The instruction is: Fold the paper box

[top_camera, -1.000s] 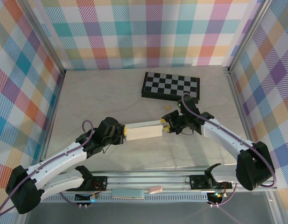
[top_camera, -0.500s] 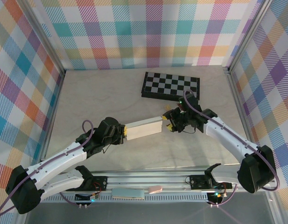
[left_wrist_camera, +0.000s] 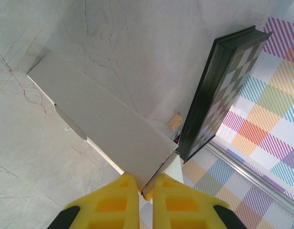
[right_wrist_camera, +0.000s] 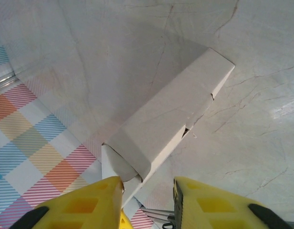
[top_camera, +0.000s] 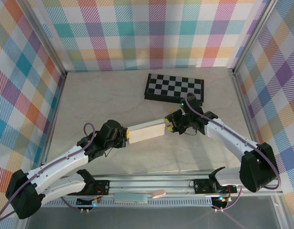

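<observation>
The paper box is a long, narrow white carton lying slantwise mid-table between both arms. My left gripper holds its near-left end. In the left wrist view the yellow fingers of the left gripper are shut on the paper box at its end edge. My right gripper is at the far-right end. In the right wrist view the right gripper stands open, and the paper box has its curved end flap against the left finger.
A black-and-white chessboard lies just beyond the right gripper, and in the left wrist view the chessboard is seen edge-on. A small tan block sits beside it. Checkered walls surround the table. The metal rail runs along the near edge.
The right gripper has shifted a little toward the chessboard, and the box's right end has swung farther away with it. The left gripper holds its place.
</observation>
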